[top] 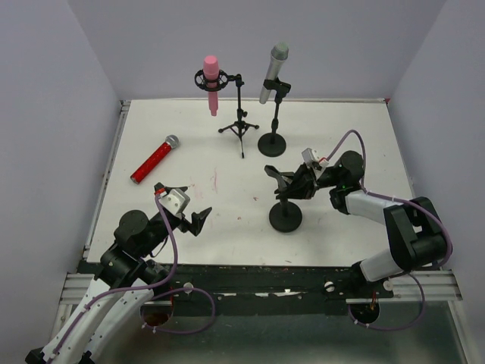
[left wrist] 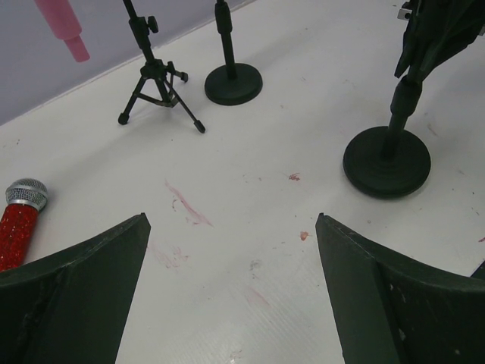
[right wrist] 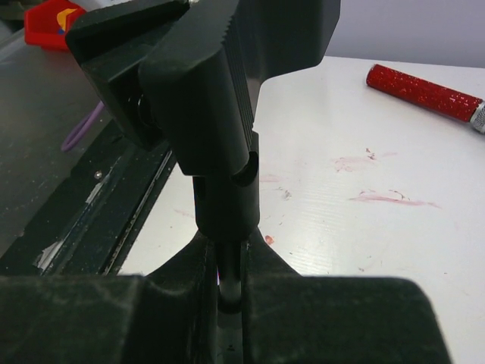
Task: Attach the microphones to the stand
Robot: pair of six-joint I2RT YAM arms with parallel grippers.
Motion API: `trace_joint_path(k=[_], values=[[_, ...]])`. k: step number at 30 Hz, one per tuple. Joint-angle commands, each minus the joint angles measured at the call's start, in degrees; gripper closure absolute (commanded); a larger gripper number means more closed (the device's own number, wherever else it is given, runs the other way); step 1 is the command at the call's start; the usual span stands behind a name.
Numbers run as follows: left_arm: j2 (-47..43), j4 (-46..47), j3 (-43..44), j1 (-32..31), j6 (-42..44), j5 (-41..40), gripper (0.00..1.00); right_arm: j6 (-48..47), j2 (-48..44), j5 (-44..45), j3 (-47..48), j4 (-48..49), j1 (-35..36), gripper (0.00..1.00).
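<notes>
Microphones: two mounted, one lying loose

On the near stand point(top: 286, 215), the right tool point(right wrist: 229, 282) is clamped around the thin post just under the empty clip point(right wrist: 201, 98). In the right wrist view its fingers point(right wrist: 326, 318) press the post from both sides. This stand's round base sits at the lower centre-right of the top view.

At the lower left of that view the left tool point(left wrist: 231, 221) hovers over the tabletop point(top: 341, 125), its jaws spread wide with nothing between them.

Up and left of it, the red microphone point(top: 154, 160) lies flat on the tabletop with its silver mesh head toward the upper right. It touches no stand and neither tool.

Faint pink smears point(left wrist: 186, 206) mark the white surface ahead of the left tool.

Toward the upper centre, the pink microphone point(top: 211, 82) sits upright in the ring mount point(top: 210, 78) of the tripod stand point(top: 240, 125). Just right of it, the silver-grey microphone point(top: 273, 72) rests tilted in the clip of the far stand point(top: 273, 142), head at the top.
</notes>
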Motion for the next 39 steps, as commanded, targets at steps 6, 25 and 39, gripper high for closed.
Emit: trace_joint_path(k=[6, 25, 39], values=[[0.42, 1.12, -0.54, 0.58, 0.03, 1.17, 0.01, -9.21, -0.59, -4.72, 1.4, -8.73, 0.39, 0.85], [-1.07, 1.21, -0.54, 0.58, 0.03, 2.13, 0.01, -54.94, -10.69, 3.88, 4.22, -67.29, -12.26, 0.16], [0.07, 1.65, -0.54, 0.67, -1.38, 8.19, 0.01, -55.23, -17.9, 14.98, 6.67, -82.37, -21.67, 0.0]])
